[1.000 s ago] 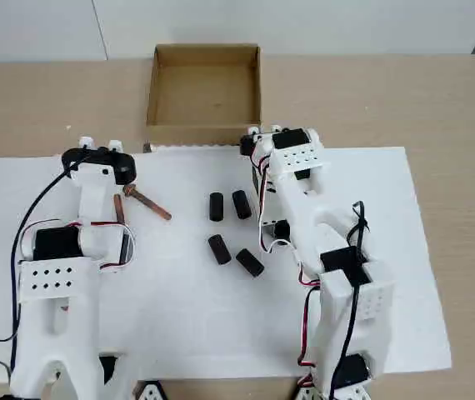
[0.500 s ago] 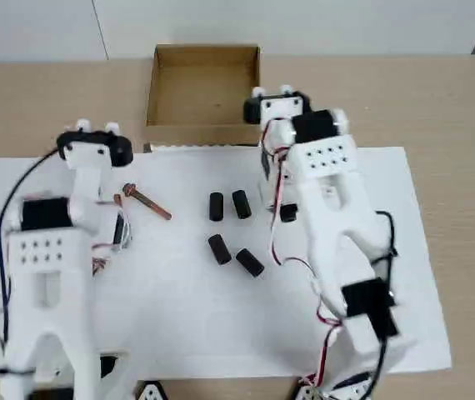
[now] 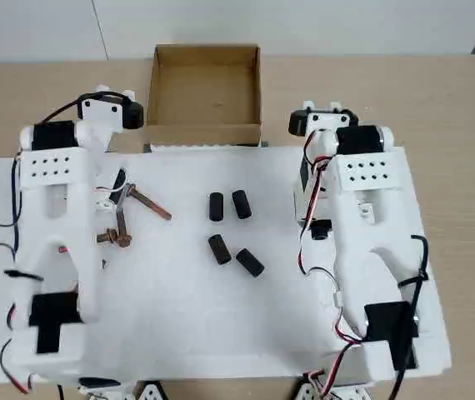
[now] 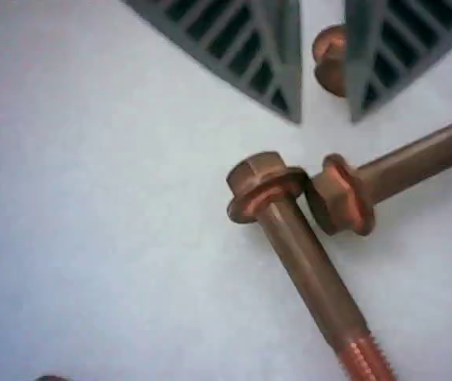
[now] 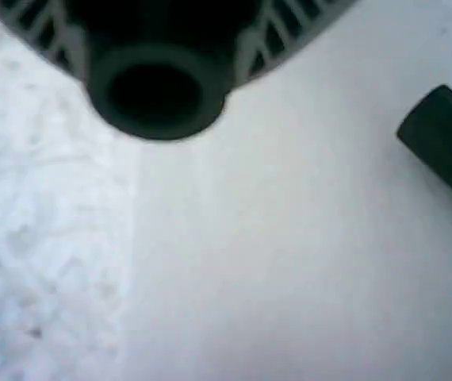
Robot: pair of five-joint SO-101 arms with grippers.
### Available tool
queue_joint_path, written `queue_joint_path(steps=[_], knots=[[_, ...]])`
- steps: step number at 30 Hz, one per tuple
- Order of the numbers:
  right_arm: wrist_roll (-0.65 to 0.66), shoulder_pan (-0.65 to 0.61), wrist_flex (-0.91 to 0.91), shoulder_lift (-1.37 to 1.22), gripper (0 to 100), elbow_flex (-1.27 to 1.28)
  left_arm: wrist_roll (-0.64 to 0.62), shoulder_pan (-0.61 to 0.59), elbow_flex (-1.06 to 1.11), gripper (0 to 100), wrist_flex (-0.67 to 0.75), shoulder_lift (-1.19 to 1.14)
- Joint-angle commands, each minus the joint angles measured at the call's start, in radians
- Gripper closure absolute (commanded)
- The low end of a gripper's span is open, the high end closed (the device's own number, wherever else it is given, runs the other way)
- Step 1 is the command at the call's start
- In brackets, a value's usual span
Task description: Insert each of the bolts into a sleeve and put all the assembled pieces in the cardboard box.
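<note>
Your left gripper (image 4: 323,116), jaws slightly apart, hangs over three bolts (image 4: 297,238) on the white sheet (image 3: 187,333); two heads touch. Your right gripper (image 5: 158,70) is clamped on a black sleeve (image 5: 156,99). Four loose sleeves (image 3: 219,248) lie between the arms; cardboard box (image 3: 207,133) sits beyond them on the counter (image 3: 437,92)

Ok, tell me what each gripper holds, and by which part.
Right gripper: a black sleeve, clamped across its sides, bore end free. Left gripper: nothing; bolts lie loose.
</note>
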State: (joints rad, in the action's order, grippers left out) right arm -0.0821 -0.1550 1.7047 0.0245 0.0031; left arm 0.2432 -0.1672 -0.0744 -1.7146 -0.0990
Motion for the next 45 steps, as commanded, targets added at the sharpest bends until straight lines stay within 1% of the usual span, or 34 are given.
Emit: queue_joint_path(steps=[1, 4, 9, 12, 16, 33, 45], knots=[[0.071, 0.01, 0.01, 0.07, 99.5, 0.009, 0.017, -0.035, -0.099, 98, -0.012, -0.044], [0.114, 0.01, 0.01, 0.082, 99.5, 0.02, 0.058, -0.092, -0.176, 98, -0.015, -0.103], [0.117, 0.01, 0.01, 0.082, 99.5, 0.025, 0.16, -0.166, -0.269, 97, -0.015, -0.19], [0.115, 0.01, 0.01, 0.079, 99.5, 0.025, 0.189, -0.178, -0.297, 92, -0.015, -0.23], [0.117, 0.01, 0.01, 0.079, 99.5, 0.025, 0.195, -0.178, -0.302, 88, -0.003, -0.273], [0.112, 0.01, 0.01, 0.079, 99.5, 0.025, 0.264, -0.21, -0.308, 87, 0.133, -0.422], [0.112, 0.007, 0.01, 0.079, 99.5, 0.025, 0.262, -0.207, -0.308, 87, 0.239, -0.512]])
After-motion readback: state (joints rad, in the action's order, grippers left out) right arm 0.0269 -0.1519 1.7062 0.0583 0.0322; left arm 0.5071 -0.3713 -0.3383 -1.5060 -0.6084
